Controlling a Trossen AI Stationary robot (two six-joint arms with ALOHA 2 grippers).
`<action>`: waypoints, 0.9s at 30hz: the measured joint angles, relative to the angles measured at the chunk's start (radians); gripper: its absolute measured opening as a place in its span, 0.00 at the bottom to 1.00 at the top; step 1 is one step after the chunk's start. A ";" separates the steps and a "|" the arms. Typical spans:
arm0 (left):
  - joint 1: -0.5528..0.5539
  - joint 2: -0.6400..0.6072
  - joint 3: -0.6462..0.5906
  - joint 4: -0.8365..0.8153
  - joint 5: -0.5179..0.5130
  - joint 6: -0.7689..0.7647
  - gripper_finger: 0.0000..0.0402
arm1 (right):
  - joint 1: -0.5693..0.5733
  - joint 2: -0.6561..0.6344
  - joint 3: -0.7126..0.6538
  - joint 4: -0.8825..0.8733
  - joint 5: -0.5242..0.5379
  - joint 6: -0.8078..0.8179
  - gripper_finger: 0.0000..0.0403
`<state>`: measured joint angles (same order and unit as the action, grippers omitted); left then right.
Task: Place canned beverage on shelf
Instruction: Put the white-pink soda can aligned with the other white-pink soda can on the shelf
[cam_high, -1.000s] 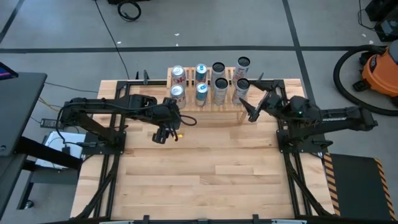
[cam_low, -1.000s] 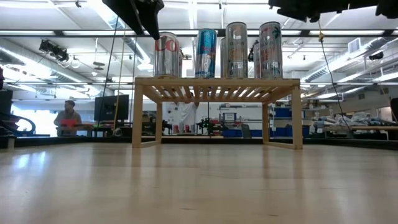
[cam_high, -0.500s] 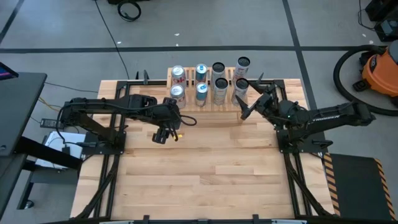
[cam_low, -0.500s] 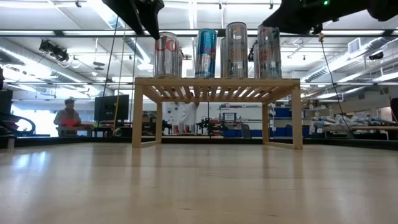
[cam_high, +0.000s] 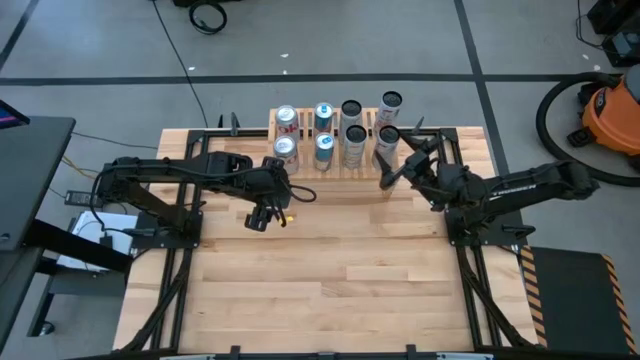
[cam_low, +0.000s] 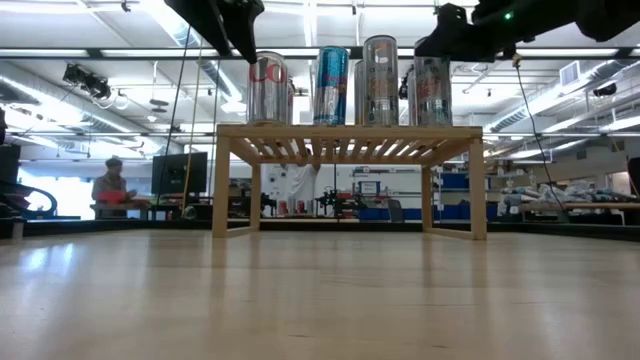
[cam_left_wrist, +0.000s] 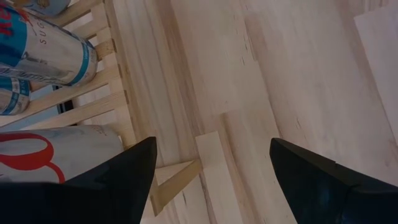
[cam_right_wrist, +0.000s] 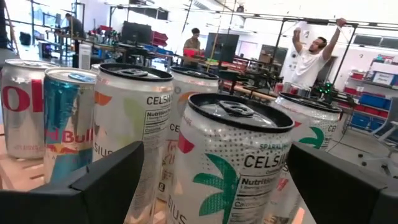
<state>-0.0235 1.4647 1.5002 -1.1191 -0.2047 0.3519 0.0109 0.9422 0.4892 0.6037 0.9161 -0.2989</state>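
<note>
The light-wood shelf (cam_high: 335, 150) (cam_low: 345, 140) stands at the table's far edge with several cans upright on its slatted top. My right gripper (cam_high: 393, 166) (cam_right_wrist: 216, 149) is open and level at the shelf's right front corner. Its fingers stand on either side of a white can with a green palm leaf (cam_right_wrist: 236, 155) (cam_high: 388, 140), with gaps showing on both sides. My left gripper (cam_high: 265, 214) (cam_left_wrist: 211, 146) hangs open over the bare table in front of the shelf's left end, with nothing between its fingers. A red-and-white can (cam_left_wrist: 50, 155) stands just beyond it.
Bare tabletop (cam_high: 330, 280) stretches from the shelf to the near edge. An orange vacuum (cam_high: 610, 110) and a hose lie on the floor to the right. People (cam_right_wrist: 314, 59) stand in the room beyond the table.
My right gripper has moved toward the table's left and down, tipping to level. It has come up to the shelf's right front can, so its open fingers now stand on either side of that can. The cans have not moved.
</note>
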 joint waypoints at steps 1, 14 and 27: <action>0.000 0.000 0.000 0.000 0.000 0.000 0.78 | 0.000 0.005 0.000 0.008 0.003 0.000 0.99; 0.000 0.000 0.000 -0.001 0.000 0.004 0.78 | -0.001 -0.001 0.000 0.005 0.085 -0.007 0.79; 0.000 0.000 0.000 -0.008 0.000 0.050 0.78 | -0.008 -0.100 0.000 -0.134 -0.047 0.069 0.61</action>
<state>-0.0235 1.4647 1.5002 -1.1267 -0.2046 0.4020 0.0027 0.8425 0.4889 0.4699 0.8687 -0.2296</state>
